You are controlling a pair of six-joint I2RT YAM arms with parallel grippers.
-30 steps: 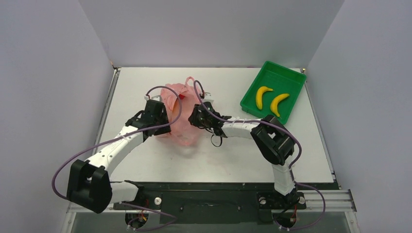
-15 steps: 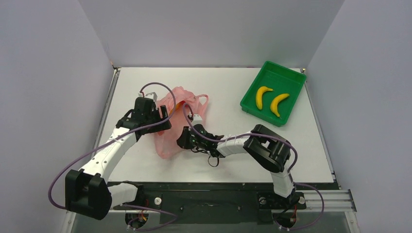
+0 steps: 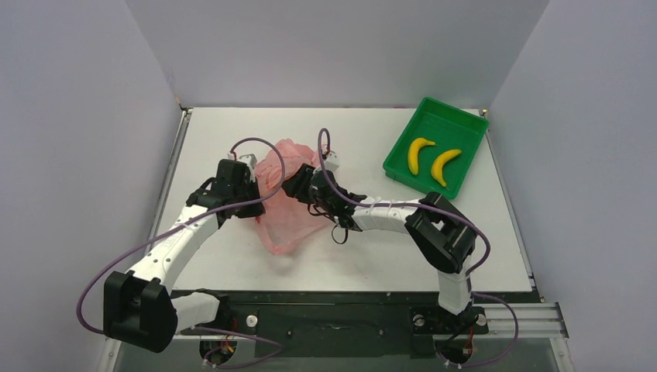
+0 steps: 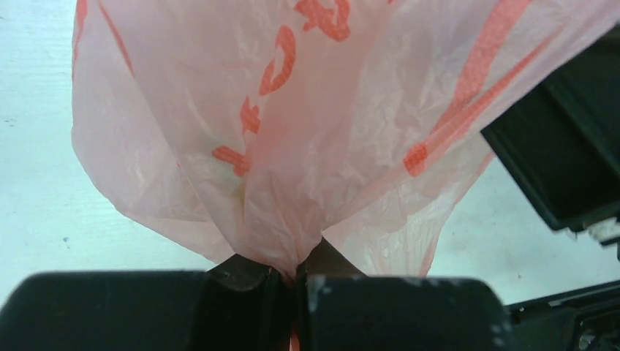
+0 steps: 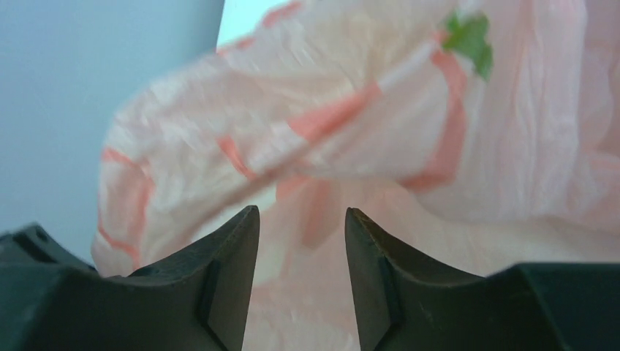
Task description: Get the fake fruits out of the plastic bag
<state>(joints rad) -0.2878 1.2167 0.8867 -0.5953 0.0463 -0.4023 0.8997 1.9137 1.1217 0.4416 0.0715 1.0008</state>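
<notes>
Pinching a fold of the pink bag (image 4: pixel 292 131), the left fingers (image 4: pixel 245 289) anchor it while the right fingers (image 5: pixel 227 270), parted and empty, point straight into its side just ahead.

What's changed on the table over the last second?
The right end effector swung down the top view, then back up beside the plastic bag, jaws open. The left end effector barely moved and pinches the bag, which reaches lower in that view. The bananas and green tray stayed put.
</notes>
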